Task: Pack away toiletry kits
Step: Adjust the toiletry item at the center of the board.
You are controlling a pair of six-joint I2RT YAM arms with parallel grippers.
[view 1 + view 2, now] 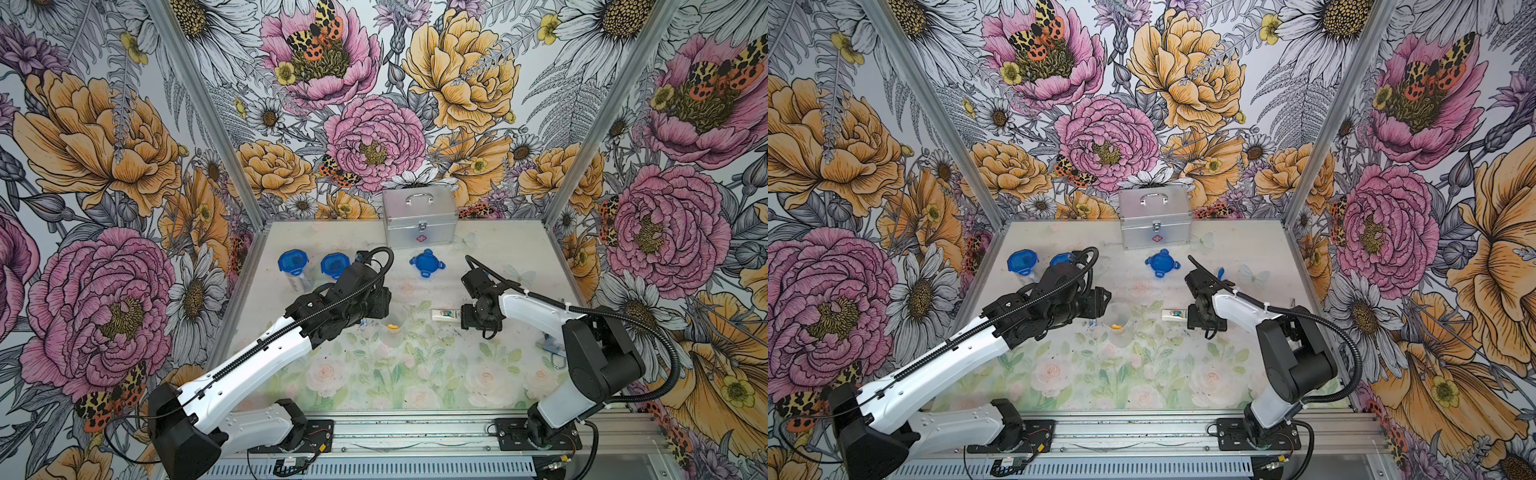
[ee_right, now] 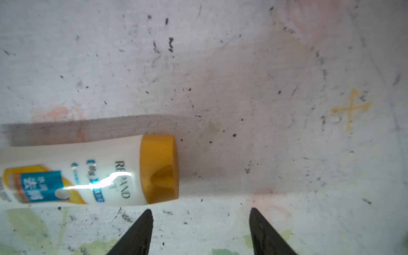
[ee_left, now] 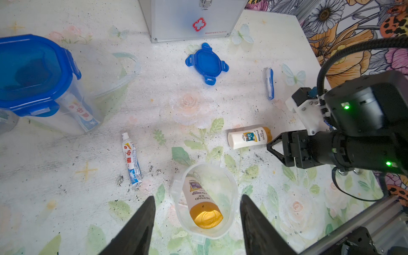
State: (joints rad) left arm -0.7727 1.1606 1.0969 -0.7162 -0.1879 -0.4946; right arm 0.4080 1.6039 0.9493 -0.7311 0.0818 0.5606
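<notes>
A clear cup (image 3: 223, 176) stands open at the table's middle with a white bottle (image 3: 198, 194) with a yellow-orange cap in it. My left gripper (image 3: 197, 196) hangs open just above the cup and touches nothing. To the right a second bottle (image 3: 247, 138) lies flat, its cap towards my right gripper (image 2: 201, 209), which is open and empty just beside the cap (image 2: 159, 167). A white-blue tube (image 3: 131, 161) lies left of the cup. A blue-white toothbrush (image 3: 269, 84) and a loose blue clip-tab lid (image 1: 426, 262) lie farther back.
Two lidded cups (image 1: 294, 262) (image 1: 334, 266) with packed items stand at the back left. A silver case (image 1: 419, 218) with a red cross stands at the back wall. More small white-blue items (image 1: 548, 345) lie by the right arm's base, partly hidden.
</notes>
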